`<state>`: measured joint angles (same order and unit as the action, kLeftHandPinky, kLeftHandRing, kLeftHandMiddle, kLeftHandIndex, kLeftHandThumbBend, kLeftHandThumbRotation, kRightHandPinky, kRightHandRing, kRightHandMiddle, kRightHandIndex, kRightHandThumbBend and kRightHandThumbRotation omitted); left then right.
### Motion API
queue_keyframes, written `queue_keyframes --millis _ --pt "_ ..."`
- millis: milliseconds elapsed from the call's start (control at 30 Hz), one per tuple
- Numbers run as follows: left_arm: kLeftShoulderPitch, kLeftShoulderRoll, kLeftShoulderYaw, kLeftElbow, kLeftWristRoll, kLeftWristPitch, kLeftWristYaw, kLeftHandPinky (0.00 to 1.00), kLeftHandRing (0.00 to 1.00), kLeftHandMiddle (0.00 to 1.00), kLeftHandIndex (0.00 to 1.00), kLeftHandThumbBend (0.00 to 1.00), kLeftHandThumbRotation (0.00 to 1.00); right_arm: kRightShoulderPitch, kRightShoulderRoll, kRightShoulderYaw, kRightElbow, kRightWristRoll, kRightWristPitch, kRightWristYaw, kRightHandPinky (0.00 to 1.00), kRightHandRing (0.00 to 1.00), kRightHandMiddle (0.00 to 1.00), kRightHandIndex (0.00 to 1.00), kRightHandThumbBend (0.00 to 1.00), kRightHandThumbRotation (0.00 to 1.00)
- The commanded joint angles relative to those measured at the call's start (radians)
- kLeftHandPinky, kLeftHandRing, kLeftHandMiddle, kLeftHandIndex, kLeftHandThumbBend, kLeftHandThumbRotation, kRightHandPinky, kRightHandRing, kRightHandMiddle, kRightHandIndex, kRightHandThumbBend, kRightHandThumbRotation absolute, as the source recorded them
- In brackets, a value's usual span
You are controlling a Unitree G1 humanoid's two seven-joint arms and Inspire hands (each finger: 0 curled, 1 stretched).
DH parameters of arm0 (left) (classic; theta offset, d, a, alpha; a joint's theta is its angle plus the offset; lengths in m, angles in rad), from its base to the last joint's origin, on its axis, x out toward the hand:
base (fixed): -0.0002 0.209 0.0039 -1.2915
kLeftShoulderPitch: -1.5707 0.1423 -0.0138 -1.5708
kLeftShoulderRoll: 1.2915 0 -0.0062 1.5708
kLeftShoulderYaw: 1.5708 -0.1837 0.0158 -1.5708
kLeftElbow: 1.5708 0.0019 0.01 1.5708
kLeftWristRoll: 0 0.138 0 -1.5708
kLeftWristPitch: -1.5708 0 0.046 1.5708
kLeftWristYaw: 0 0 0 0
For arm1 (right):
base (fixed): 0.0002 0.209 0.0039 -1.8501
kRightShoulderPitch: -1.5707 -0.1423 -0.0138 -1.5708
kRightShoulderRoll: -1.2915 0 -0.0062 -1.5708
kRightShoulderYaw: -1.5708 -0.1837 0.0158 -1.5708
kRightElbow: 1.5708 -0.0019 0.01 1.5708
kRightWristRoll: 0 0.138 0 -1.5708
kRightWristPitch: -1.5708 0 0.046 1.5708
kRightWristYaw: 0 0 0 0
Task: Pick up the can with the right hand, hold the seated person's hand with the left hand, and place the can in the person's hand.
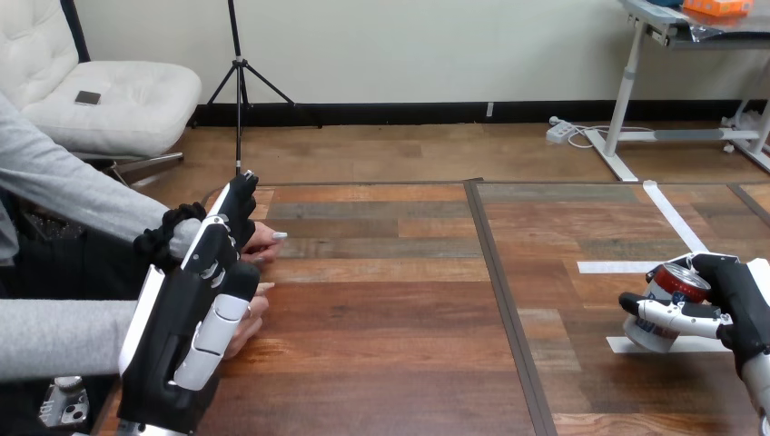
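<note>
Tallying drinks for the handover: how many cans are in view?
1. The can is at the table's right side, tilted, gripped by the right robot hand. The left robot hand, beside the person's hand, might hide something behind it.

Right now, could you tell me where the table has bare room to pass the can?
The widest free patch is the wooden table between the person's hands and the dark seam strip. Beyond it lie only white tape strips. Crowded: the left edge, at the left hand, and the right hand gripping the red-topped metal can.
</note>
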<state>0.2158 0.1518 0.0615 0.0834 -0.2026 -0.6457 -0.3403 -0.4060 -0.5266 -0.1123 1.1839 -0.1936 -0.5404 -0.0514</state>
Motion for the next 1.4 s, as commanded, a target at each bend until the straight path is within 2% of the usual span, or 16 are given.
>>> queue_keyframes --millis 0,367,667,900,1167,1367 --pt "-0.042 0.011 0.011 -0.028 -0.007 -0.003 -0.001 1.0 1.0 1.0 0.95 0.71 0.86 -0.05 -0.024 -0.002 -0.035 0.011 -0.051 -0.019 0.35 0.39 0.45 0.49 0.67 0.0" --pt "-0.036 0.011 0.011 -0.035 0.003 0.0 0.005 1.0 1.0 1.0 0.95 0.7 0.86 -0.049 -0.023 -0.002 -0.036 0.009 -0.079 -0.023 0.34 0.38 0.44 0.48 0.68 0.0" --pt "-0.045 0.007 0.014 -0.013 0.005 -0.032 0.003 1.0 1.0 1.0 0.95 0.69 0.86 -0.049 -0.026 -0.001 -0.038 0.007 -0.112 -0.023 0.35 0.38 0.43 0.48 0.69 0.0" --pt "-0.034 0.007 0.014 -0.037 0.02 -0.002 0.021 1.0 1.0 1.0 0.94 0.7 0.86 -0.05 -0.032 0.007 -0.058 -0.004 -0.116 -0.024 0.35 0.38 0.43 0.48 0.69 0.0" --pt "-0.032 0.012 0.008 -0.037 0.005 0.003 0.011 1.0 1.0 1.0 0.94 0.71 0.86 -0.049 -0.039 0.012 -0.068 -0.012 -0.149 -0.013 0.33 0.37 0.43 0.47 0.68 0.0" --pt "-0.034 0.016 0.006 -0.034 -0.009 0.006 -0.004 1.0 1.0 1.0 0.95 0.71 0.86 -0.05 -0.048 0.026 -0.073 -0.038 -0.167 -0.035 0.33 0.37 0.43 0.47 0.69 0.0"
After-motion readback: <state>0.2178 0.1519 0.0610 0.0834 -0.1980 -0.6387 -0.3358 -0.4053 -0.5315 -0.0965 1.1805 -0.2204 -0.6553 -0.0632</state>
